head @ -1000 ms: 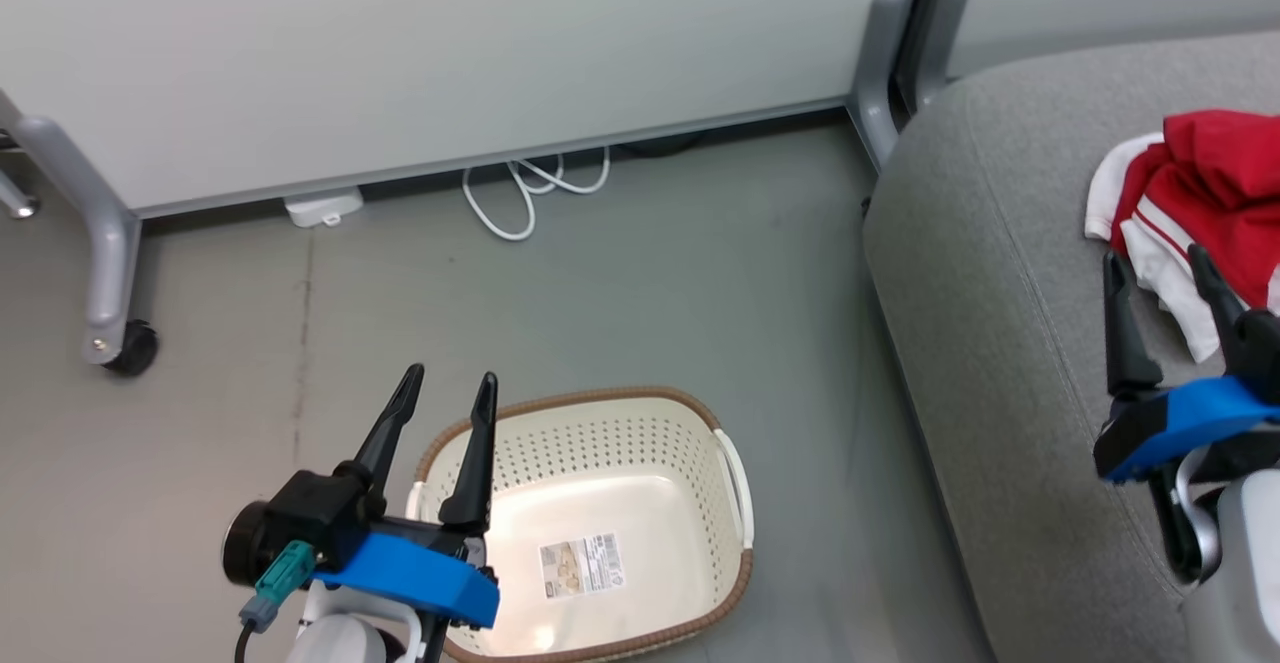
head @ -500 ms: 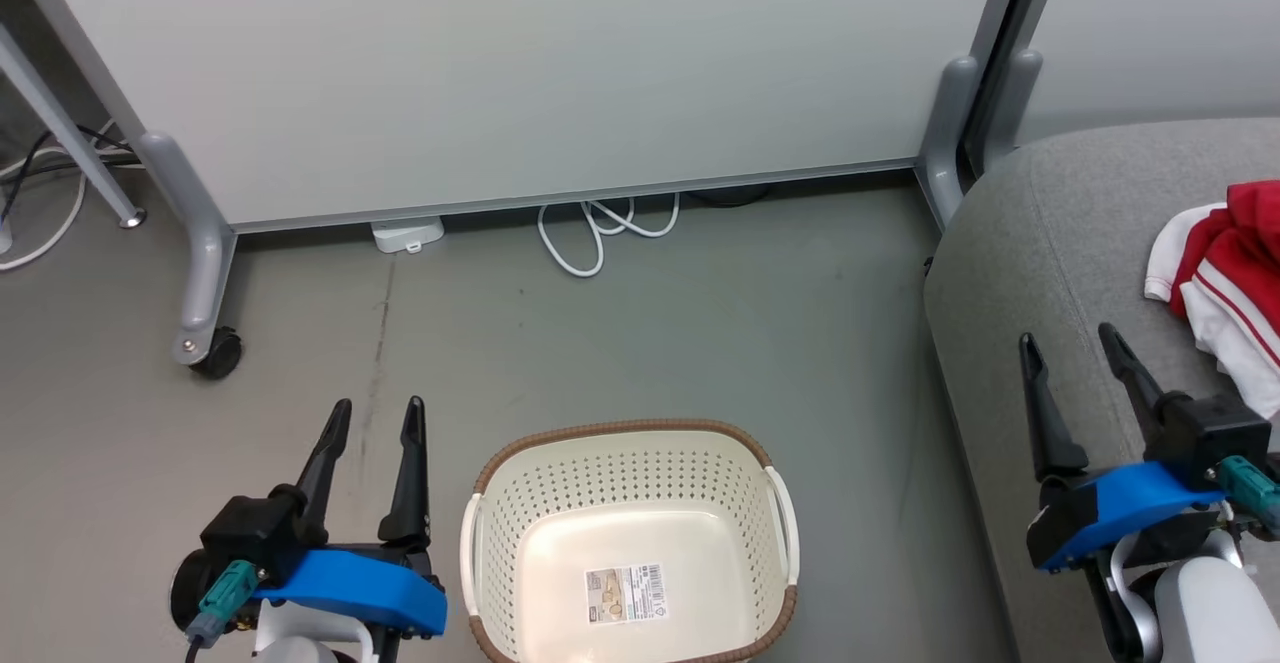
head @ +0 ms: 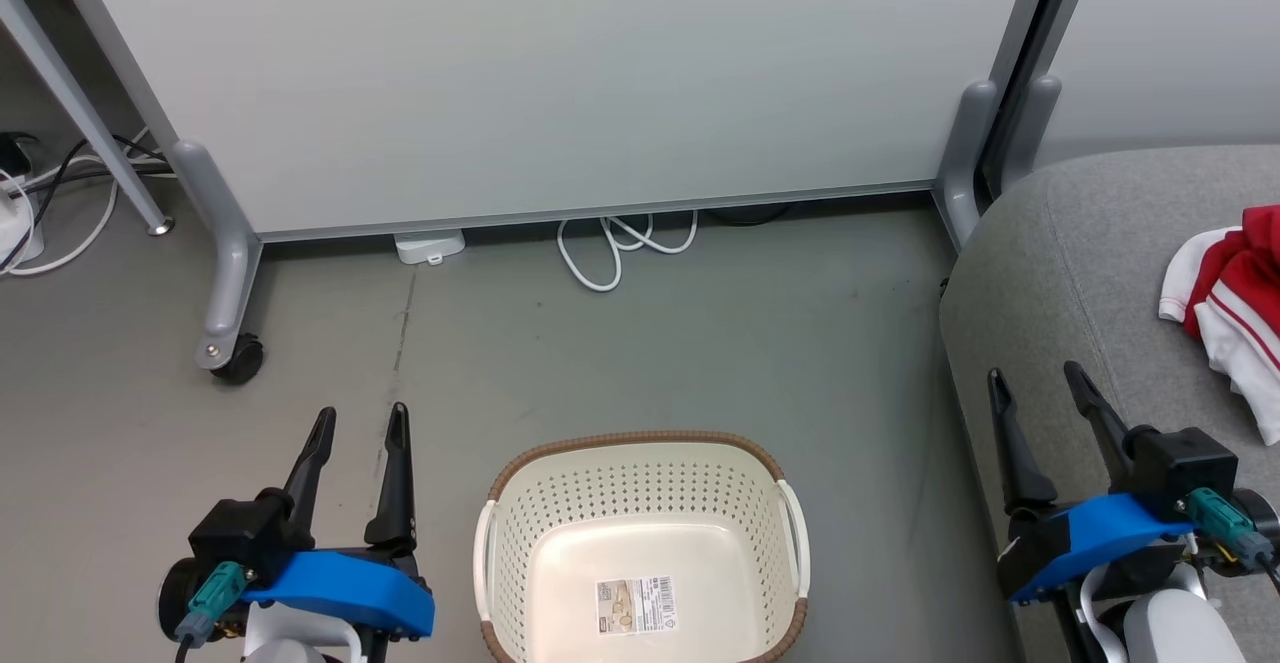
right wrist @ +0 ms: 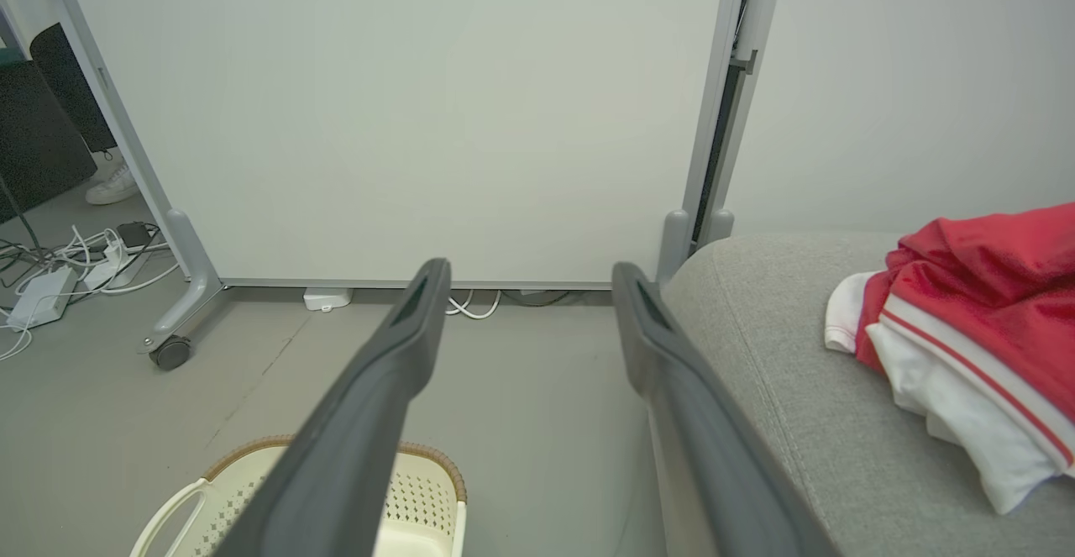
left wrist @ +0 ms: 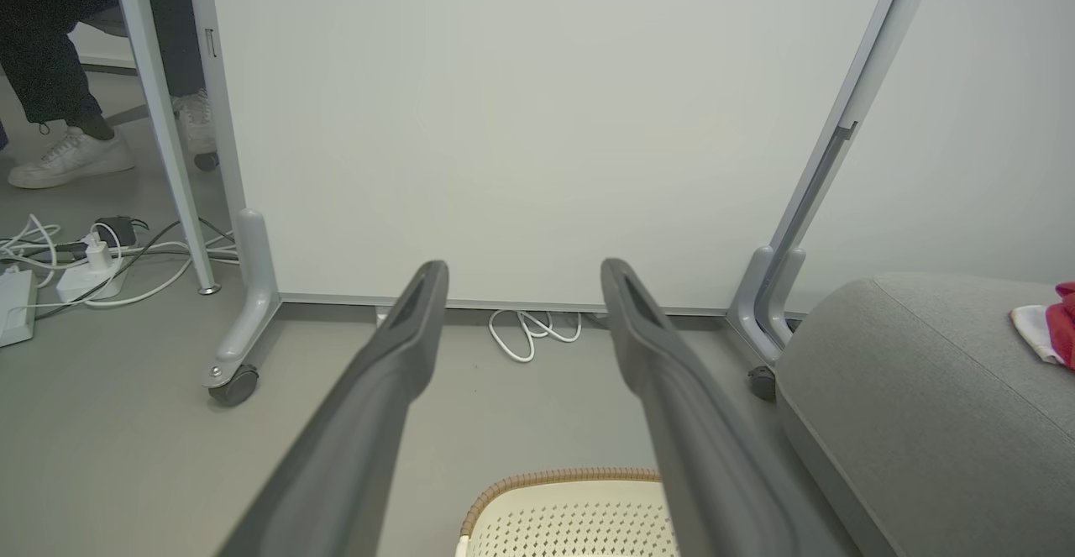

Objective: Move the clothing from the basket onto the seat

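Down front, left tool (head: 362, 409) and right tool (head: 1032, 370) hover, fingers apart, nothing held. Between them on floor, basket (head: 640, 436), paper label (head: 637, 605) on bottom. Right of basket, seat (head: 1050, 273) carrying red-white clothing (head: 1235, 293). Beyond, white cable (head: 620, 248) under partition (head: 560, 73).

The left gripper (head: 362, 413) is seen at the lower left of the head view, pointed up the view, with its jaws spread wide and nothing gripped. The right gripper (head: 1033, 375) is posed likewise at the lower right, jaws parted and empty.
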